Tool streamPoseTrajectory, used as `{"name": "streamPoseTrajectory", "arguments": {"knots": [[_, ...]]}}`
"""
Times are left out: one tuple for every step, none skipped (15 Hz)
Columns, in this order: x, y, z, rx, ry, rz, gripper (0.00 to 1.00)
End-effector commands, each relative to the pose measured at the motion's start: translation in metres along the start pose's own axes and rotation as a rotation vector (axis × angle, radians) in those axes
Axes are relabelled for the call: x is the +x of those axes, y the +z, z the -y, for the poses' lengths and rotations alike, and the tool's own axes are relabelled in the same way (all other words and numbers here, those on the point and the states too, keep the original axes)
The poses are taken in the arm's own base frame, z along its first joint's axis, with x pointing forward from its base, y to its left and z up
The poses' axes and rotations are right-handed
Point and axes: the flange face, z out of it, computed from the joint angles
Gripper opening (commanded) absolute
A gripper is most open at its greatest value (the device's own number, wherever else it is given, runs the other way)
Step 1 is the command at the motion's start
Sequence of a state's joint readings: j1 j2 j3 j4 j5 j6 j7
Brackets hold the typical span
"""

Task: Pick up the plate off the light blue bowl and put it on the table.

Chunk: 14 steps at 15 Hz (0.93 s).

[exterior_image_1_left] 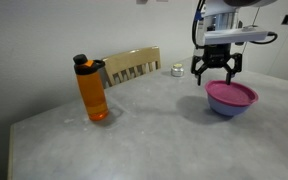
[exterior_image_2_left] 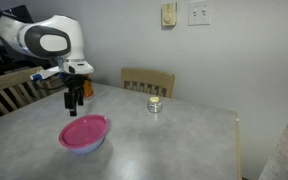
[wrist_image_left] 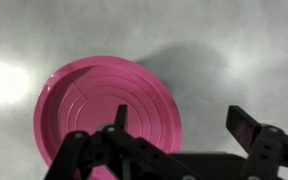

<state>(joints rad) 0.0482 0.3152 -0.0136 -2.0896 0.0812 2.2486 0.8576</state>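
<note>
**Surface** (exterior_image_1_left: pixel 154 130): grey, mottled, with a rounded edge. In an exterior view (exterior_image_2_left: pixel 184 140) a wide bare stretch runs right of the bowl to the far right corner. In the view with the bottle, another bare stretch lies between bottle and bowl.

**Chairs**: one wooden chair (exterior_image_2_left: pixel 147 80) stands at the far edge. A second chair (exterior_image_2_left: pixel 9 90) stands at the left.

**Arm** (exterior_image_2_left: pixel 49 40): white, reaching in over the left part of the surface.

**Orange bottle** (exterior_image_1_left: pixel 93 92): upright with a dark cap, near the left edge and well apart from the bowl.

**Light blue bowl** (exterior_image_1_left: pixel 229 108): upright at the right in this view, set in from the edges. Only its wall shows below the plate.

**Plate** (exterior_image_1_left: pixel 231 93): magenta-pink, lying flat on the bowl's rim and covering the mouth. Its hollow face is up, and the wrist view (wrist_image_left: pixel 109 115) shows concentric rings. It is round, so it has no long axis.

**Pincer** (exterior_image_1_left: pixel 215 78): dark fingers spread wide and holding nothing. It points straight down and hangs just above the plate's left part without touching it. In the wrist view (wrist_image_left: pixel 180 112) one finger shows over the plate and the other over bare surface to the right.

**Small jar** (exterior_image_2_left: pixel 155 104): near the far edge in front of the chair, apart from everything else.
</note>
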Motion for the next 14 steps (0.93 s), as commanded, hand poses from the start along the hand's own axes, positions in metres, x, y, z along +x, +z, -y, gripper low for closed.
{"name": "streamPoseTrajectory", "arguments": {"knots": [[0.026, 0.006, 0.012, -0.035, 0.088, -0.020, 1.00], [0.033, 0.007, 0.012, -0.026, 0.091, -0.017, 1.00], [0.039, 0.008, 0.012, -0.025, 0.096, -0.018, 1.00], [0.045, 0.011, 0.012, -0.014, 0.092, -0.005, 1.00], [0.050, 0.013, 0.011, -0.013, 0.101, -0.001, 1.00], [0.053, 0.015, 0.011, -0.010, 0.105, 0.006, 1.00], [0.056, 0.017, 0.011, -0.008, 0.110, 0.010, 1.00], [0.058, 0.021, 0.011, -0.008, 0.117, 0.016, 1.00], [0.059, 0.023, 0.011, -0.009, 0.121, 0.022, 1.00], [0.062, 0.029, 0.011, -0.010, 0.129, 0.029, 1.00], [0.062, 0.032, 0.011, -0.013, 0.135, 0.036, 1.00], [0.064, 0.037, 0.011, -0.014, 0.140, 0.040, 1.00], [0.065, 0.040, 0.011, -0.018, 0.142, 0.047, 1.00], [0.066, 0.045, 0.011, -0.024, 0.147, 0.055, 1.00]]}}
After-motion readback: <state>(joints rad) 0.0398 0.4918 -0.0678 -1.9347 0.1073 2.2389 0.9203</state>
